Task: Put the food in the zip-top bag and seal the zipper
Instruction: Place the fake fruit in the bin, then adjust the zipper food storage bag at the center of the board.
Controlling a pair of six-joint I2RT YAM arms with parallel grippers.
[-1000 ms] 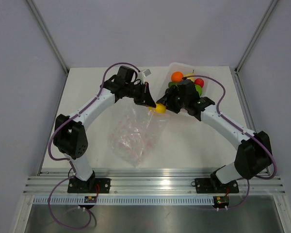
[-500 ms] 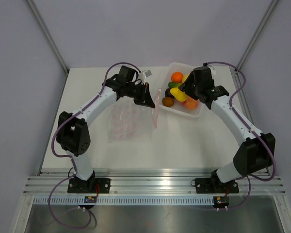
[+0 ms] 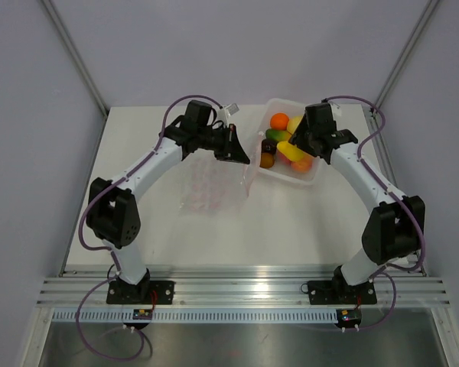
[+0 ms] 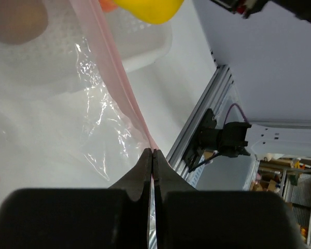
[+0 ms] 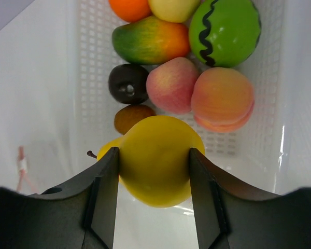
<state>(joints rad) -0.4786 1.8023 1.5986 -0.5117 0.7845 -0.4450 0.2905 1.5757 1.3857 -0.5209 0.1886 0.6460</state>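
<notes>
Leftmost, left gripper (image 4: pixel 153 151) pinched closed on the pink zipper (image 4: pixel 116 67), strip running away from the fingertips along the bag's mouth. Clear bag (image 3: pixel 210 187) spread behind and to the left of that gripper, though whether it rests on the table (image 3: pixel 126 138) or hangs above it is hard to judge from above. Just right of those fingertips, white tray (image 3: pixel 310 177). Over the tray, right gripper (image 5: pixel 154 153) clamped on a yellow fruit (image 5: pixel 155 181), both fingers touching its sides. Ahead of those fingers, down in the tray: brown fruit (image 5: pixel 133 118), dark fruit (image 5: pixel 128 83), two peaches (image 5: pixel 222 98), green ball (image 5: pixel 225 31) with a black squiggle.
</notes>
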